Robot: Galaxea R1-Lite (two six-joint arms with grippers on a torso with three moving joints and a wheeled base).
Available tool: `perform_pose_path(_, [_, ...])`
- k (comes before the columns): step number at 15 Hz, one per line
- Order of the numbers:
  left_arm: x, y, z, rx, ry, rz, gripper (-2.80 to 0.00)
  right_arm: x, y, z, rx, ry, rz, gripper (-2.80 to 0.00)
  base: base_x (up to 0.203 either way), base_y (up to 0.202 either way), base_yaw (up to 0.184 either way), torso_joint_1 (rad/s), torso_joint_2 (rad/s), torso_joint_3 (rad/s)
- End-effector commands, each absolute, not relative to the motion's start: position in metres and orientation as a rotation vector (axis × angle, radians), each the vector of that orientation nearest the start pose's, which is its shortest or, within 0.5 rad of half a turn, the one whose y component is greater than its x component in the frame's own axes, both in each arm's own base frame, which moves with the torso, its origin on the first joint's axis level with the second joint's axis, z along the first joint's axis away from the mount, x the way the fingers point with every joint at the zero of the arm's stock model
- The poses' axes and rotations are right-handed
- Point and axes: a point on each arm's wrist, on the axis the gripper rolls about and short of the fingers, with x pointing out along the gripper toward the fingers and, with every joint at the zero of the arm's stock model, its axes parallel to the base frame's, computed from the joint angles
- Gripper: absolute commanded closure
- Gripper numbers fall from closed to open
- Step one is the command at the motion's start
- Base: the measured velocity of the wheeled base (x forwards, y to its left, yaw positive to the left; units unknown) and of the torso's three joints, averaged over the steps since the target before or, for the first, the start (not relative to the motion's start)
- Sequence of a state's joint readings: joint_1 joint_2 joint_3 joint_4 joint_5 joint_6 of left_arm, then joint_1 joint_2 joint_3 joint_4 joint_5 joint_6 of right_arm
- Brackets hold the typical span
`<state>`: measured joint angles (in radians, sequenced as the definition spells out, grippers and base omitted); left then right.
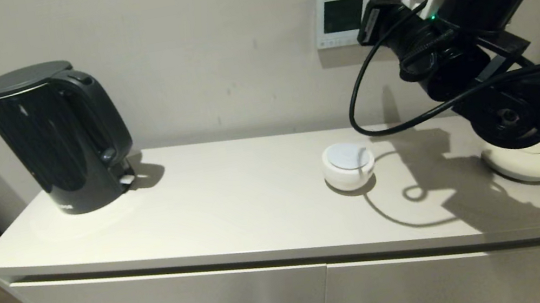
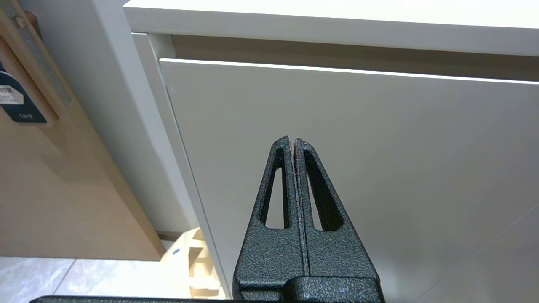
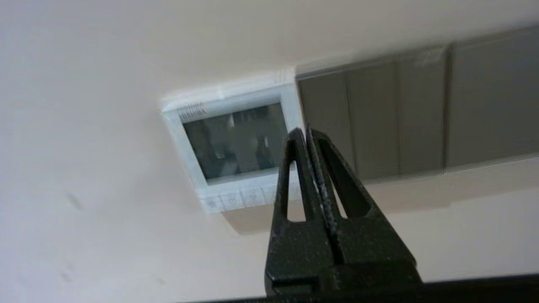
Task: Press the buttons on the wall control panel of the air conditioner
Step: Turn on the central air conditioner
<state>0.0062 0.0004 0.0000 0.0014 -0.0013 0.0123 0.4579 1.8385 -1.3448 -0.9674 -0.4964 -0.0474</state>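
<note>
**On the wall above the cabinet: your right arm closes in on the thermostat**

Against the beige wall (image 1: pixel 208 46) stands a long white cabinet (image 1: pixel 234 201), the largest thing before you. At its left end sits a black electric kettle (image 1: pixel 56 138). Toward the right lie a small round white object (image 1: pixel 348 164) and a flatter white disc (image 1: pixel 523 163), the second partly under your right arm.

Your right arm (image 1: pixel 499 80) is raised from the right side, its wrist aimed at the wall, which puts the tool at panel height rather than at the cabinet top. A black cable (image 1: pixel 366 102) loops down from it.

Mounted on the wall is the air conditioner's wall control panel (image 3: pixel 230 145), a small white-framed square with a dark screen. Immediately beside it run the dark grey switch plates (image 3: pixel 400 118). The buttons (image 3: pixel 236 198) form a pale row along the panel's lower edge.

Your right gripper (image 3: pixel 304 131) has its two fingers pressed together into a single narrow point and holds nothing, presumably so that the tip can poke one small button. In the wrist view the tip lies over the screen's edge nearest the switch plates, above the button row. Whether it touches the panel cannot be told; it appears to be just short of it.

Your left gripper (image 2: pixel 292 141) is parked low in front of the cabinet door (image 2: pixel 379 168), fingers likewise together and empty.
</note>
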Motion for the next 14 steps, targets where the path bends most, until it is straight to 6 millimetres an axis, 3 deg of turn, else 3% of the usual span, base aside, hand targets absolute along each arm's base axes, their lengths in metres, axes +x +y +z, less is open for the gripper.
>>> perform_pose_path(1, [-0.023, 0.000, 0.075, 0.012, 0.002, 0.006, 0.00, 0.336, 0.154, 0.306, 0.161, -0.395, -0.047, 0.00, 0.000, 0.000, 0.000, 0.000, 0.00, 0.000])
perform_pose_path(4, [-0.023, 0.000, 0.075, 0.012, 0.002, 0.005, 0.00, 0.341, 0.163, 0.313, 0.175, -0.420, -0.030, 0.00, 0.000, 0.000, 0.000, 0.000, 0.00, 0.000])
perform_pose_path(7, [-0.023, 0.000, 0.075, 0.012, 0.002, 0.005, 0.00, 0.357, 0.182, 0.300, 0.158, -0.403, -0.016, 0.00, 0.000, 0.000, 0.000, 0.000, 0.00, 0.000])
perform_pose_path(14, [-0.023, 0.000, 0.075, 0.012, 0.002, 0.006, 0.00, 0.373, 0.175, 0.295, 0.131, -0.385, -0.037, 0.00, 0.000, 0.000, 0.000, 0.000, 0.00, 0.000])
